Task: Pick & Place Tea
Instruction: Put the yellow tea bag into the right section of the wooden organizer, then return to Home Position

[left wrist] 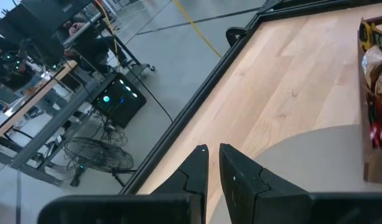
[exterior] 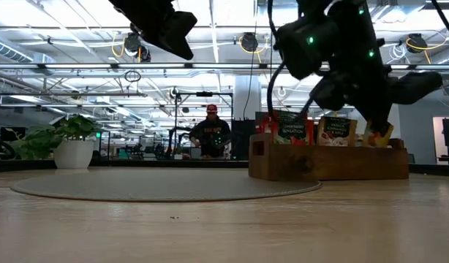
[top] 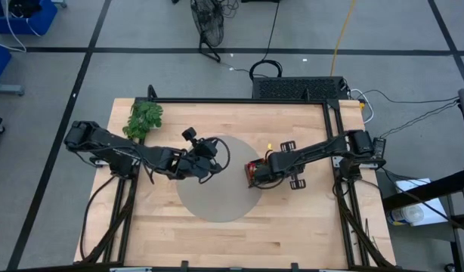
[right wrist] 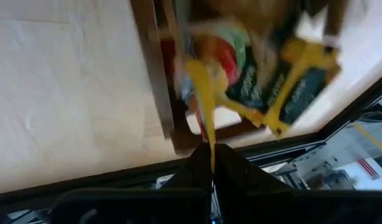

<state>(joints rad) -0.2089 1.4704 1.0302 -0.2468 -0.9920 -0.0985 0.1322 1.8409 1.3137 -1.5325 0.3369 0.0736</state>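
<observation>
My right gripper (right wrist: 211, 163) pinches a yellow sachet (right wrist: 202, 93) just above the tray (exterior: 327, 162). Thin edge grip; it could slip. Left gripper (left wrist: 213, 163), nearly closed, holds nothing.

overhead, table-level, two wrist cameras

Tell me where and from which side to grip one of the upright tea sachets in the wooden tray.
Probably by the top edge, from above. The tea sachets stand upright in the wooden tray, whose walls hide their lower halves, so only the upper edge is free. The right gripper already pinches an orange-yellow sachet by its edge.
</observation>
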